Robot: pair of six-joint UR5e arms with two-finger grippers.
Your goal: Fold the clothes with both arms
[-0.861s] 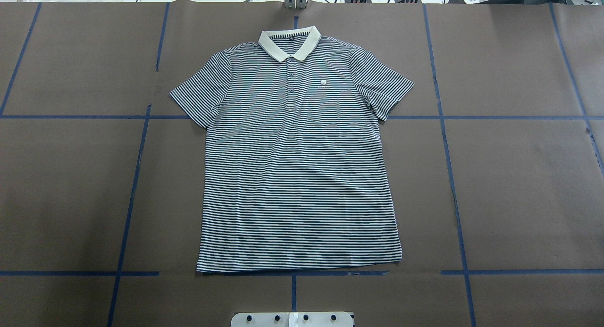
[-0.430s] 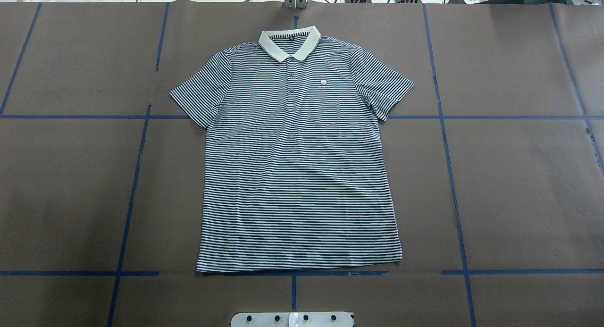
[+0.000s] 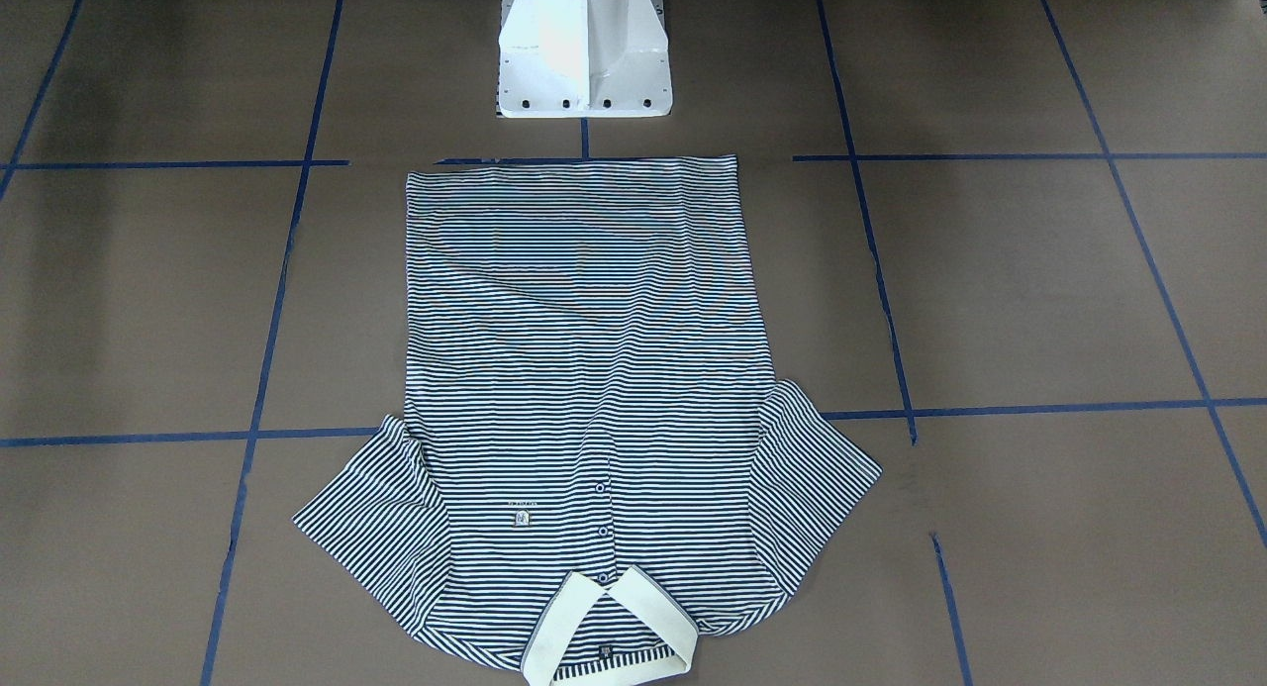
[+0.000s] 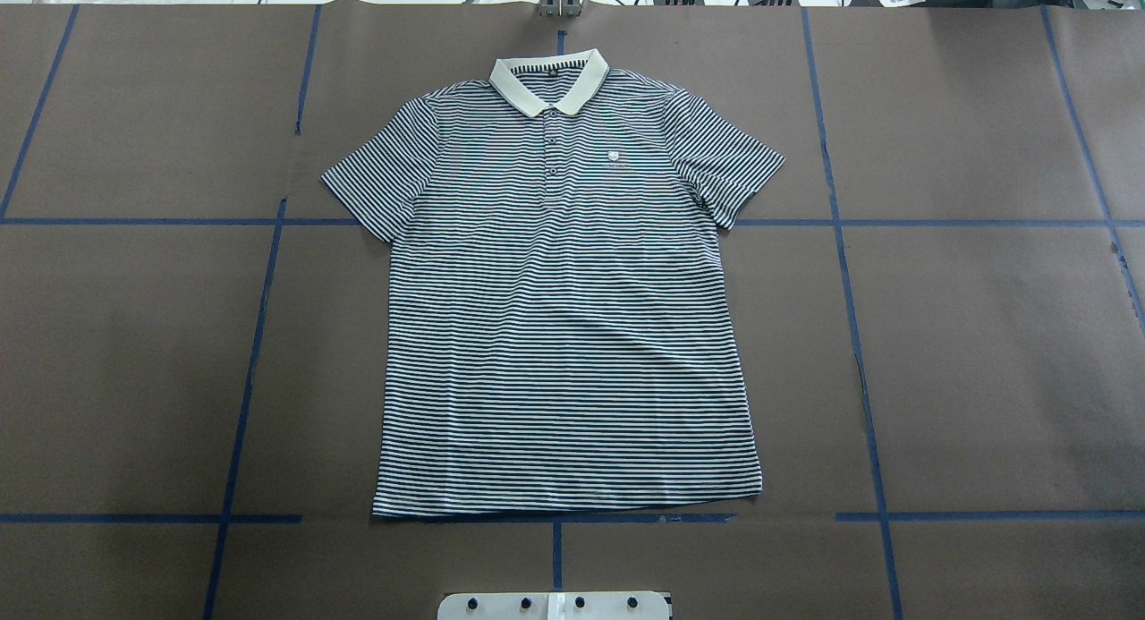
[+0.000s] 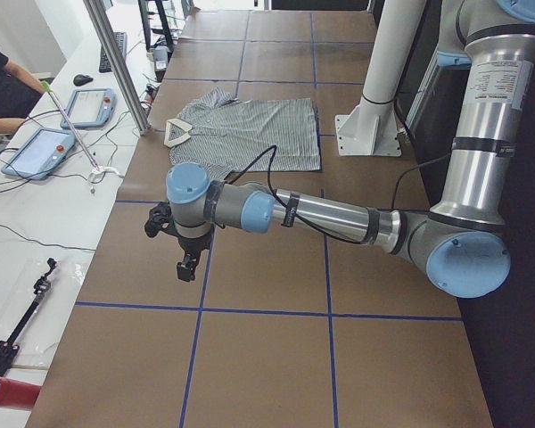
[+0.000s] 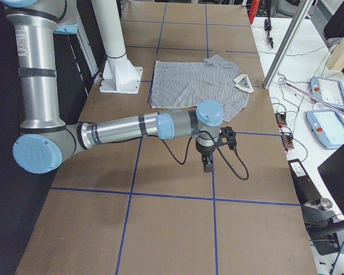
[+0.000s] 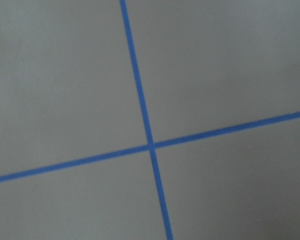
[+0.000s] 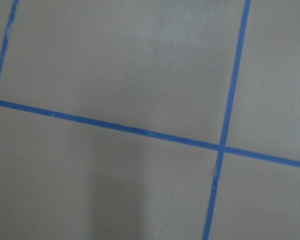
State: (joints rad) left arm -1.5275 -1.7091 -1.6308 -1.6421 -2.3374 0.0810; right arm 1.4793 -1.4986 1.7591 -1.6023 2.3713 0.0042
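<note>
The striped polo shirt [image 4: 564,316] lies flat and face up in the middle of the brown table, sleeves spread, its cream collar [image 4: 547,83] at the far side from the robot. It also shows in the front view as the shirt [image 3: 594,369]. No arm appears in the overhead or front views. In the left side view my left gripper [image 5: 185,267] hangs over bare table well off the shirt [image 5: 241,134]; in the right side view my right gripper [image 6: 207,166] does the same. I cannot tell whether either is open or shut. Both wrist views show only table and blue tape lines.
The white pedestal base [image 3: 584,62] stands just behind the shirt's hem. Blue tape lines [image 4: 259,334] grid the table. A white bench with control tablets [image 5: 40,152], cables and a metal post [image 5: 116,62] runs along the far edge, where a person's arm [image 5: 4,85] rests.
</note>
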